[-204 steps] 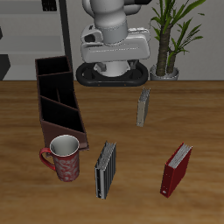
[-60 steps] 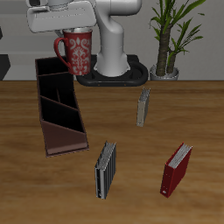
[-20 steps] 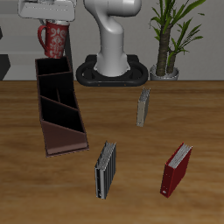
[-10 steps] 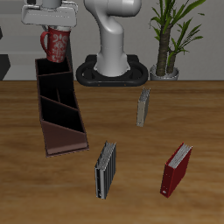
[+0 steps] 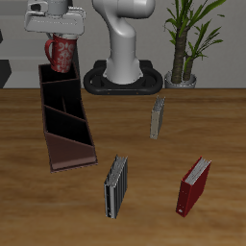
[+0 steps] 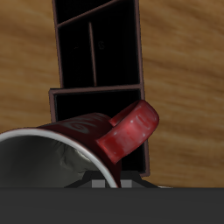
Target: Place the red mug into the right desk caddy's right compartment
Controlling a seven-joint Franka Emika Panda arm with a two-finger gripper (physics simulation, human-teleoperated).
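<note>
The red mug [image 5: 60, 54], with its pale speckled pattern, hangs in the air with my gripper [image 5: 60, 36] shut on its rim. It is just above the back end of the right desk caddy [image 5: 65, 120], a long maroon box whose low end points toward the table's front. The right compartment [image 5: 53, 76] is the small squarish cell directly under the mug. In the wrist view the mug's whitish inside [image 6: 44, 162] and red handle [image 6: 129, 131] fill the foreground. Behind them the caddy [image 6: 96, 52] shows its dark cells, and the end cell [image 6: 83, 103] is partly covered by the mug.
A grey book [image 5: 158, 117] stands upright mid-table. A striped grey-and-black book [image 5: 115, 186] and a red book [image 5: 193, 186] stand nearer the front edge. The robot's base [image 5: 125, 77] and a potted plant [image 5: 187, 38] are at the back.
Over the last second the gripper has come down with the mug, bringing it closer to the caddy's back end. Nothing else moved.
</note>
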